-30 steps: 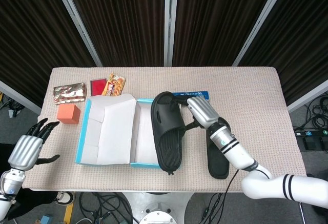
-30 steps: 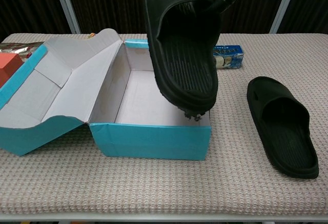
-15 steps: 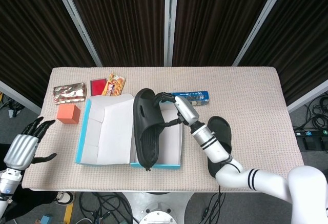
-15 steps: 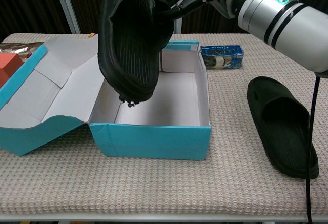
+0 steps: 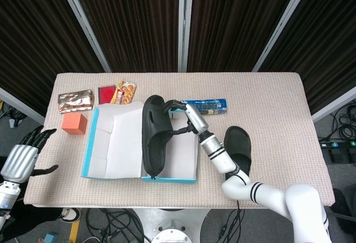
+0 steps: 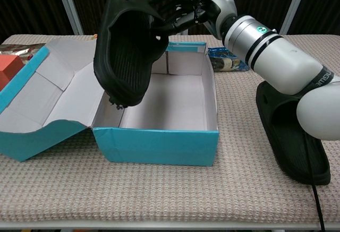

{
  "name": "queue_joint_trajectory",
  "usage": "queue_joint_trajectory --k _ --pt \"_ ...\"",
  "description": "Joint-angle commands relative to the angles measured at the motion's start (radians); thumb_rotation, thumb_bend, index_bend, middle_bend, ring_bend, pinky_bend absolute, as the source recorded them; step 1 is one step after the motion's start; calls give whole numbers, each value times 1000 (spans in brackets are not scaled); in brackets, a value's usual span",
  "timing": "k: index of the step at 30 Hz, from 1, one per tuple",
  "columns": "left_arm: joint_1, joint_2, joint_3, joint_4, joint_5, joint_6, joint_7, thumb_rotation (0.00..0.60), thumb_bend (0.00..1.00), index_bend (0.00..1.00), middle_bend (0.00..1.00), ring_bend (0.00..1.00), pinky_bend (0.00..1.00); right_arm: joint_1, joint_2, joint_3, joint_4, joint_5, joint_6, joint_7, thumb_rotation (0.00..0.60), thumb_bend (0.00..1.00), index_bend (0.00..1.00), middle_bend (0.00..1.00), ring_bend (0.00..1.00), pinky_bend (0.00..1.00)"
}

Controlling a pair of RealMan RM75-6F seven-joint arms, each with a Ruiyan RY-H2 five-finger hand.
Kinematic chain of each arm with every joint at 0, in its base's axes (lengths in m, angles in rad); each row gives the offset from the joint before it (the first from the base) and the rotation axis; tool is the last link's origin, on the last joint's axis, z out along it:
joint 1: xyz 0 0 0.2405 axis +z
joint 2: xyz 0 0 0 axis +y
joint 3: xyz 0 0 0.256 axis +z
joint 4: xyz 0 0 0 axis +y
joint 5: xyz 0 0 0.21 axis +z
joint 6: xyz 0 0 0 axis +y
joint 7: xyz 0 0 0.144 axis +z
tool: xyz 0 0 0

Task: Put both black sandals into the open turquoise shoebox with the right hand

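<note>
Since the earlier frame, the held sandal [image 6: 129, 51] has been carried further toward the shoebox's [image 6: 159, 144] lid side. It is clamped at the strap by the right robot hand [image 6: 180, 3], tilted above the box's left wall. The second sandal [image 6: 295, 142] lies near the bench's [image 6: 159, 200] front-right edge. The left robot hand [image 5: 19, 159] is held apart. The sandals are judged light, flexible and best gripped by the strap.

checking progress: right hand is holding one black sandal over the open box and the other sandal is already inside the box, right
Not quite. The right hand does hold one black sandal over the open turquoise shoebox, but the other sandal lies on the table right of the box, as the chest view shows.
</note>
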Motion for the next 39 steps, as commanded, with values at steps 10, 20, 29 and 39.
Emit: queue_joint_trajectory --k 10,20,29,39 --pt "5 -2 1 17 -2 5 -16 600 0 96 144 41 162 36 -85 7 136 -13 -45 50 600 31 446 412 361 333" --pt "10 0 2 32 -5 8 -37 600 0 96 144 41 162 51 -146 7 219 -5 -80 54 600 32 445 412 361 333" --pt "11 -6 6 49 -5 2 -55 600 0 96 144 41 162 64 -176 5 286 -7 -114 79 600 34 446 412 361 334" --pt "10 -6 5 56 -1 5 -67 600 0 96 144 41 162 59 -189 -17 332 -16 -149 91 600 33 446 411 361 334"
